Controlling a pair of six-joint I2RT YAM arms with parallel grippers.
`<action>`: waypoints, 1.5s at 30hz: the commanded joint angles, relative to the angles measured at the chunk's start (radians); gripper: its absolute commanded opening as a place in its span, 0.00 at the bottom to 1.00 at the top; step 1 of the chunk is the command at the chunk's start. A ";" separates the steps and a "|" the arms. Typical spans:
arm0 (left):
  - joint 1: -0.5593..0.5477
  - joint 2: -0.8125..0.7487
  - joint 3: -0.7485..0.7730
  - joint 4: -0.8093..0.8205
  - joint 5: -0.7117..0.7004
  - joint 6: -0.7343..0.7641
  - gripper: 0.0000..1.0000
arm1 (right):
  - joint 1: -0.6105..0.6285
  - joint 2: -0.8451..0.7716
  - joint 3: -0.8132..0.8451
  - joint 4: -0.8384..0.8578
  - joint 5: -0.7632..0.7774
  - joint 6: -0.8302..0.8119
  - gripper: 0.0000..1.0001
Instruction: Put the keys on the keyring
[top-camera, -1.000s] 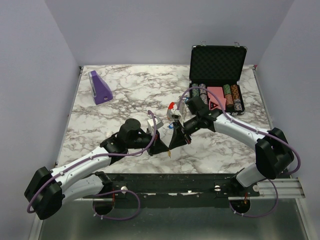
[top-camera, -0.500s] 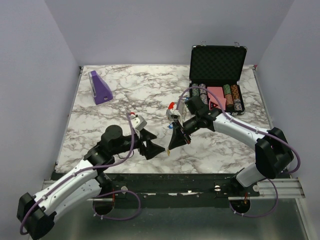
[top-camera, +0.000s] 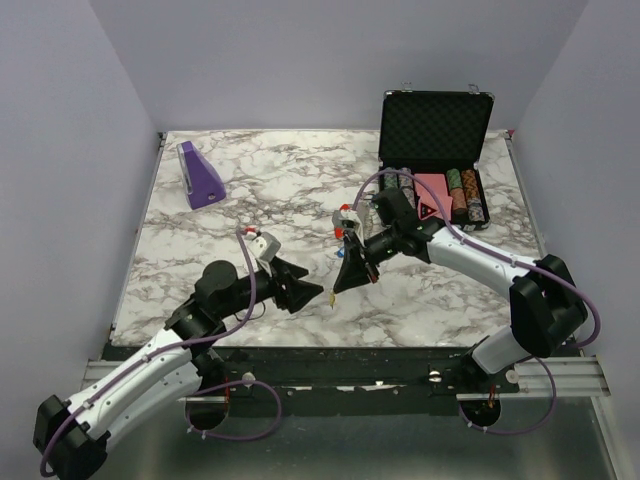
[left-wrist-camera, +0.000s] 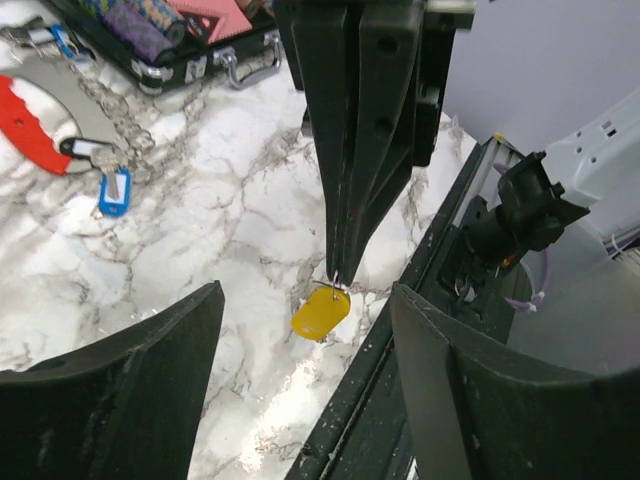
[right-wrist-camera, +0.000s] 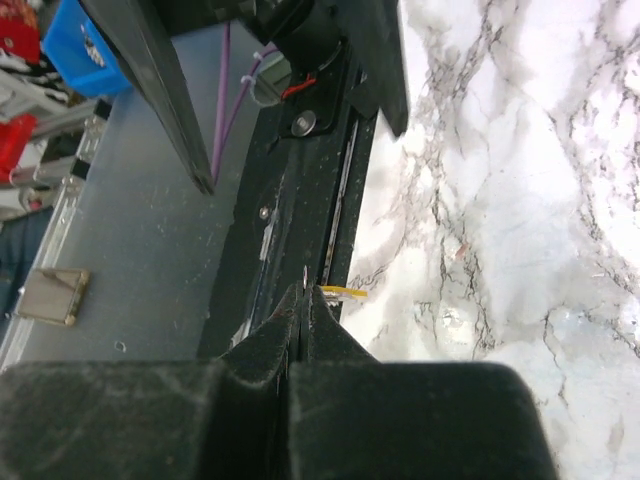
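yellow key (left-wrist-camera: 320, 312): hangs from the tips of the right gripper, well above the marble table (top-camera: 260, 200). It is well apart from the case, out toward the table's near edge and to the case's left.
purple wedge (top-camera: 200, 175): stands on the table far to the left of the case, level with it.
left gripper (top-camera: 312, 288): fingers (left-wrist-camera: 120, 400) spread wide apart. The tips are just beside the yellow key on the side away from the case, and whether they touch it I cannot tell.
right gripper (left-wrist-camera: 335, 270): fingers pressed together, clamped on the metal end of the yellow key, pointing down and away from the case.
keyring (left-wrist-camera: 25, 115): lies flat on the table just in front of the case, its red crescent next to a chain.
blue key (left-wrist-camera: 113, 190): lies on the table by the red crescent, on the side away from the case. Whether it is joined to the keyring I cannot tell.
case (top-camera: 435, 150): black, lid up, poker chips (top-camera: 466, 193) in rows inside, at the table's far right.
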 joint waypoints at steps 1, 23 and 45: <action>0.001 0.080 -0.054 0.150 0.092 -0.063 0.72 | -0.024 -0.001 -0.048 0.197 -0.028 0.205 0.01; 0.001 0.306 -0.035 0.307 0.195 -0.071 0.31 | -0.033 0.010 -0.076 0.288 -0.051 0.283 0.01; 0.002 0.330 -0.017 0.325 0.201 -0.066 0.27 | -0.033 0.018 -0.081 0.294 -0.062 0.280 0.01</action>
